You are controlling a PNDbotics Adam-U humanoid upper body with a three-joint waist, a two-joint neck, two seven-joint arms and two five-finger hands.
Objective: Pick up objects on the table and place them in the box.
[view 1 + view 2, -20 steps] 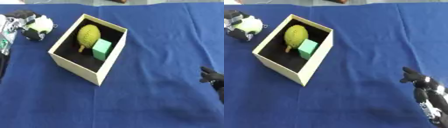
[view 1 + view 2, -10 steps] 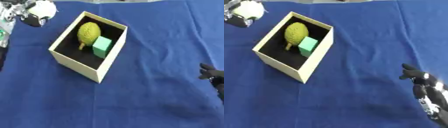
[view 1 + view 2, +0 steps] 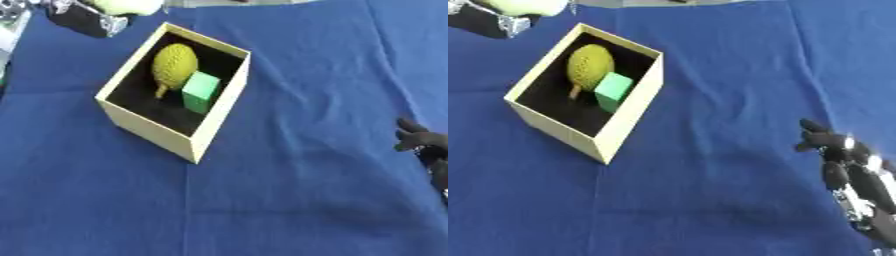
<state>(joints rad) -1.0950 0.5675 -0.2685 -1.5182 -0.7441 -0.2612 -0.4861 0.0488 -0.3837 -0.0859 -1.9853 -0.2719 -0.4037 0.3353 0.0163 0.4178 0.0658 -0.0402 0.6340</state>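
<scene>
An open cream box [image 3: 147, 129] with a dark inside stands left of centre on the blue cloth. In it lie a knobbly yellow fruit [image 3: 174, 64] and a green cube [image 3: 200, 90], side by side. My left hand [image 3: 85, 19] is at the top left, just beyond the box's far corner, shut on a pale yellow-green round object [image 3: 131, 5] that the top edge partly cuts off. My right hand [image 3: 849, 167] rests open at the lower right, fingers relaxed, away from the box.
The blue cloth [image 3: 297, 190] covers the whole table. A pale strip [image 3: 10, 30] shows along the top edge, to the right of the left hand.
My left hand has lifted the pale round object up and to the right, from beside the box to above its far corner. The right hand has hardly moved.
</scene>
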